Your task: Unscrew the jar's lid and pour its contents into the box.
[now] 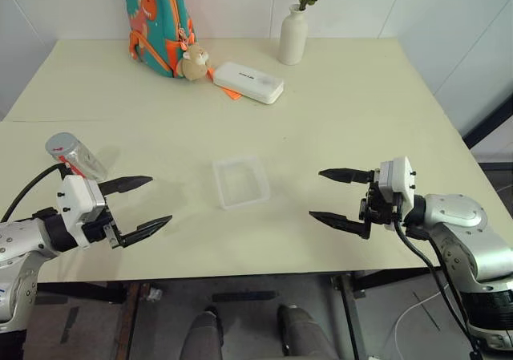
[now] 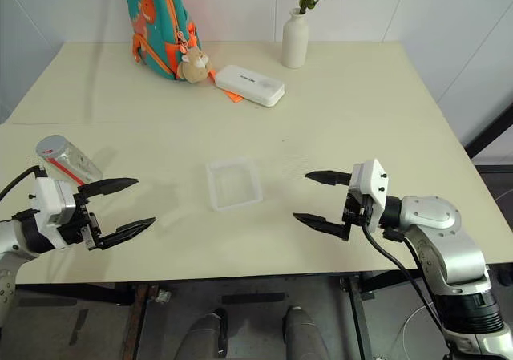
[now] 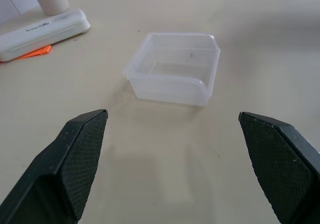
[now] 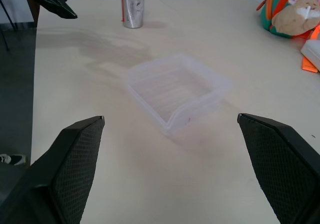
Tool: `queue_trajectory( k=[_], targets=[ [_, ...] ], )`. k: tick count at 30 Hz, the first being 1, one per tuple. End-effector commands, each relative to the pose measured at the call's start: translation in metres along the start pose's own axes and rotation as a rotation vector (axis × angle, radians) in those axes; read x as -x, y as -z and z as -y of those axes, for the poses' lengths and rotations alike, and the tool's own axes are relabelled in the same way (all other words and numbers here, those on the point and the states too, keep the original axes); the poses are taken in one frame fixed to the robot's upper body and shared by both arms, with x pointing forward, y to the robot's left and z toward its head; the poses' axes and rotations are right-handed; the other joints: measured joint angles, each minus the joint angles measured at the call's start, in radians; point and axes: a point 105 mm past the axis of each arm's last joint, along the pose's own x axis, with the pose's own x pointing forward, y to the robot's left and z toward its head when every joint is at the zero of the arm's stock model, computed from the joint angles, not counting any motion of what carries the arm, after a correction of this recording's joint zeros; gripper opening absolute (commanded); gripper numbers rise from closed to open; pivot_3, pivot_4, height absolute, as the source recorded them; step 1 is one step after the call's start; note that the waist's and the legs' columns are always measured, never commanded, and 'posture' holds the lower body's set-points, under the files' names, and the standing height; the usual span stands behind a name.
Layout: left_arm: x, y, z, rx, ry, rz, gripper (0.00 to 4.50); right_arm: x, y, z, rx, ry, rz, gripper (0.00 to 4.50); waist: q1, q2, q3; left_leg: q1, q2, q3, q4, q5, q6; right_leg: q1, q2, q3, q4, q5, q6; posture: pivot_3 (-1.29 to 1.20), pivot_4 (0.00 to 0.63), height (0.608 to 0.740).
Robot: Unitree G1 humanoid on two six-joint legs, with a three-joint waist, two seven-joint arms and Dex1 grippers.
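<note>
The jar (image 1: 78, 158), clear with a red-and-white label, stands at the table's left, its grey lid (image 1: 59, 143) screwed on. I cannot make out the contents. The clear square box (image 1: 240, 182) sits mid-table, upright. My left gripper (image 1: 160, 200) hovers open left of the box, pointing toward it, with the jar just behind its wrist. My right gripper (image 1: 316, 193) hovers open right of the box, facing the left one. The box (image 3: 172, 67) lies ahead of the left fingers, and the box (image 4: 175, 92) and jar (image 4: 132, 4) lie beyond the right fingers. Neither gripper holds anything.
At the table's back stand a teal-and-orange backpack (image 1: 156, 19) with a plush toy (image 1: 192, 62), a flat white case (image 1: 248, 82) on an orange scrap, and a white vase (image 1: 292, 35) with flowers. The table's front edge runs just under both grippers.
</note>
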Motion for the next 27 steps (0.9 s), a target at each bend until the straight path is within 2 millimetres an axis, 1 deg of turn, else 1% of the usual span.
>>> queue_trajectory(
  k=[1, 3, 6, 10, 12, 14, 16, 18, 21, 24, 27],
  targets=[
    [0.007, -0.009, -0.002, -0.034, -0.057, 0.021, 4.49, -0.004, -0.002, 0.003, 0.026, -0.026, 0.011, 4.5, -0.002, 0.0, 0.0, 0.0, 0.0, 0.001, 0.0, 0.0, 0.0, 0.0, 0.0, 0.001, 0.0, 0.0, 0.0, 0.0, 0.15, 0.74],
    [0.012, -0.007, 0.001, -0.032, -0.088, 0.012, 4.49, -0.008, 0.001, 0.004, 0.023, -0.042, 0.011, 4.5, -0.007, 0.0, 0.0, 0.001, 0.0, 0.002, 0.0, 0.0, 0.0, 0.0, 0.0, 0.003, 0.0, 0.0, 0.0, 0.0, 0.15, 0.74],
    [0.024, 0.002, 0.006, 0.009, -0.172, -0.009, 4.49, -0.015, -0.002, 0.005, 0.03, -0.071, 0.026, 4.5, -0.012, 0.0, 0.0, 0.001, 0.0, 0.003, 0.0, -0.001, 0.002, 0.0, 0.0, 0.004, 0.0, 0.0, 0.0, 0.0, 0.15, 0.74],
    [0.063, 0.03, -0.015, 0.119, -0.632, 0.028, 4.49, -0.041, -0.027, 0.01, 0.034, -0.104, 0.138, 4.5, -0.025, 0.0, 0.0, 0.001, 0.0, 0.005, 0.001, -0.001, 0.002, -0.001, 0.0, 0.006, 0.001, 0.004, 0.007, 0.0, 0.15, 0.74],
    [0.076, 0.041, -0.018, 0.143, -0.78, 0.021, 4.49, -0.055, -0.043, 0.008, 0.024, -0.128, 0.194, 4.5, -0.024, 0.0, 0.0, 0.001, 0.001, 0.004, 0.002, -0.001, 0.002, -0.001, 0.001, 0.005, 0.002, 0.006, 0.011, 0.0, 0.15, 0.74],
    [0.084, 0.052, -0.019, 0.155, -0.902, -0.002, 4.49, -0.067, -0.056, 0.003, 0.03, -0.162, 0.235, 4.5, -0.023, 0.0, 0.0, 0.001, 0.001, 0.004, 0.004, -0.001, 0.002, -0.001, 0.001, 0.005, 0.003, 0.006, 0.011, 0.0, 0.15, 0.74],
    [0.085, 0.065, -0.022, 0.161, -0.993, -0.049, 4.49, -0.079, -0.067, 0.0, 0.025, -0.176, 0.272, 4.5, -0.022, -0.001, -0.001, 0.001, 0.0, 0.004, 0.005, -0.001, 0.002, 0.0, 0.001, 0.006, 0.003, 0.006, 0.011, 0.0, 0.15, 0.74],
    [0.082, 0.073, -0.027, 0.162, -1.058, -0.069, 4.49, -0.086, -0.074, 0.0, 0.018, -0.182, 0.3, 4.5, -0.018, -0.003, -0.002, 0.001, 0.0, 0.004, 0.006, -0.001, 0.002, 0.0, 0.001, 0.006, 0.003, 0.006, 0.01, 0.0, 0.15, 0.74],
    [0.077, 0.072, -0.043, 0.178, -1.13, -0.013, 4.49, -0.097, -0.083, -0.006, 0.028, -0.207, 0.327, 4.5, -0.012, -0.005, -0.003, 0.0, 0.0, 0.004, 0.007, -0.001, 0.002, 0.0, 0.001, 0.006, 0.003, 0.005, 0.006, 0.0, 0.15, 0.74],
    [0.066, 0.074, -0.06, 0.161, -1.116, -0.003, 4.49, -0.103, -0.088, -0.008, 0.042, -0.22, 0.34, 4.5, -0.012, -0.008, -0.005, 0.0, 0.0, 0.004, 0.007, -0.001, 0.002, 0.0, 0.001, 0.006, 0.003, 0.006, 0.006, 0.0, 0.15, 0.74],
    [0.066, 0.072, -0.078, 0.138, -1.114, 0.015, 4.49, -0.106, -0.092, -0.008, 0.054, -0.219, 0.352, 4.5, -0.013, -0.009, -0.005, 0.0, 0.0, 0.004, 0.006, -0.001, 0.002, 0.0, 0.001, 0.006, 0.003, 0.007, 0.009, 0.0, 0.15, 0.74]
  ],
)
